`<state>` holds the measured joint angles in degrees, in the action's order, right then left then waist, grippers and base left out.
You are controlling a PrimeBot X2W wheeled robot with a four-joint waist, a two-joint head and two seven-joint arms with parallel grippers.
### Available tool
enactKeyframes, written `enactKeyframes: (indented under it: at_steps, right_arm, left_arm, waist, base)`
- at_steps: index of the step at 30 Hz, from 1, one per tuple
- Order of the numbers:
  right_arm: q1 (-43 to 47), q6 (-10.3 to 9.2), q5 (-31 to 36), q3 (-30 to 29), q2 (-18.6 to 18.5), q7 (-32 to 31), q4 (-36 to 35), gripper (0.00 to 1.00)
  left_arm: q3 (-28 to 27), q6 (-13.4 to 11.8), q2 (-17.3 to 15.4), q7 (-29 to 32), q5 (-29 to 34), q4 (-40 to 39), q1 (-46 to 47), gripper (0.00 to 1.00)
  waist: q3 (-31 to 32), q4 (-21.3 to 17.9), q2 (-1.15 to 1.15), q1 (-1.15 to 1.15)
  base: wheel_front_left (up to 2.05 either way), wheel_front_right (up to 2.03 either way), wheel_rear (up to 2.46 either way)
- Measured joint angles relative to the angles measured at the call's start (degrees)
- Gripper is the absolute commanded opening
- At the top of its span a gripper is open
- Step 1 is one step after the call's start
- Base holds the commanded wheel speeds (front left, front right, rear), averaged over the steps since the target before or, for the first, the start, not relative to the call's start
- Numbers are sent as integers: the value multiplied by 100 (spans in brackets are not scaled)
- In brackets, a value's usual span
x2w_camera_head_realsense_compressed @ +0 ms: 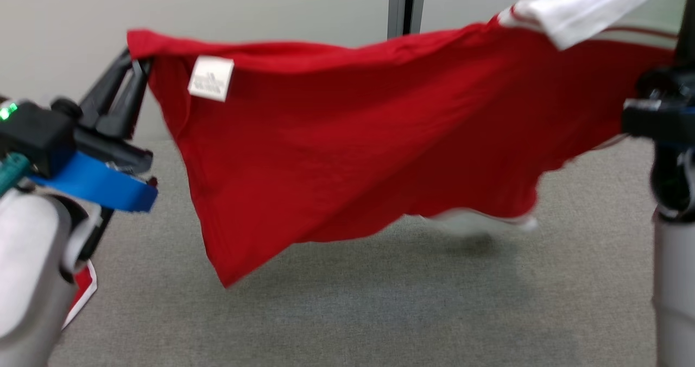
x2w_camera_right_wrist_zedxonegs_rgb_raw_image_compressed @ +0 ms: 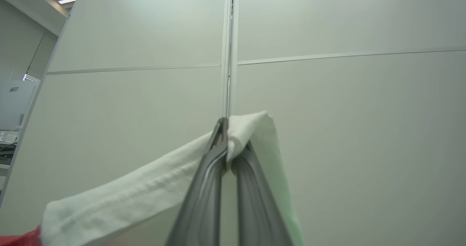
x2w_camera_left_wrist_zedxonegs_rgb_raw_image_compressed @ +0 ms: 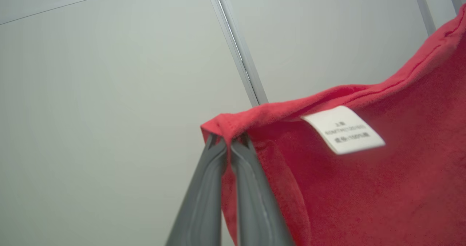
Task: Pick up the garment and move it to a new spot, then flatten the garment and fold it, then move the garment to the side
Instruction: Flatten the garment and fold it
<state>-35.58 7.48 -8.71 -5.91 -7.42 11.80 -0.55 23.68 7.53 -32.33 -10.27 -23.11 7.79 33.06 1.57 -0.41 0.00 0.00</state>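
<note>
Garment (x2w_camera_head_realsense_compressed: 347, 155) hangs stretched in the air. Left pincer (x2w_camera_left_wrist_zedxonegs_rgb_raw_image_compressed: 227, 140) pinches its red corner tight; right pincer (x2w_camera_right_wrist_zedxonegs_rgb_raw_image_compressed: 228, 133) pinches its white part. It looks soft, light and floppy, so corners seem the best holds.

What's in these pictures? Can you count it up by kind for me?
Red cloth garment with white sleeve: 1
White rectangular sewn-in label: 1
Dark two-fingered tools, both shut on the garment: 2 (left tool, right tool)
Red white-edged flat piece at lower left, kind unclear: 1
Total: 5
</note>
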Motion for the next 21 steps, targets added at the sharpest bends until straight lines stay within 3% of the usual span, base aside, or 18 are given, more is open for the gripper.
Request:
enactKeyframes:
  at_steps: [5, 11, 21]
  right_arm:
    - [-852, 0, 170, 259, -394, -437, 160, 0]
    - [-1612, 1, 510, 594, -339, -668, 871, 0]
    - [-3429, 2, 1794, -254, 169, -2, 1947, 0]
  left_arm:
    - [46, 0, -226, 648, -345, -178, 508, 0]
    - [-86, -1, -289, 891, -560, 49, 942, 0]
    - [-313, -18, -75, 43, -356, 1316, 2597, 0]
  waist:
    - [-172, -52, 0, 0]
    - [-751, -194, 0, 1]
    - [-1814, -199, 0, 2]
  base:
    - [0, 0, 0]
    - [0, 0, 0]
    - [0, 0, 0]
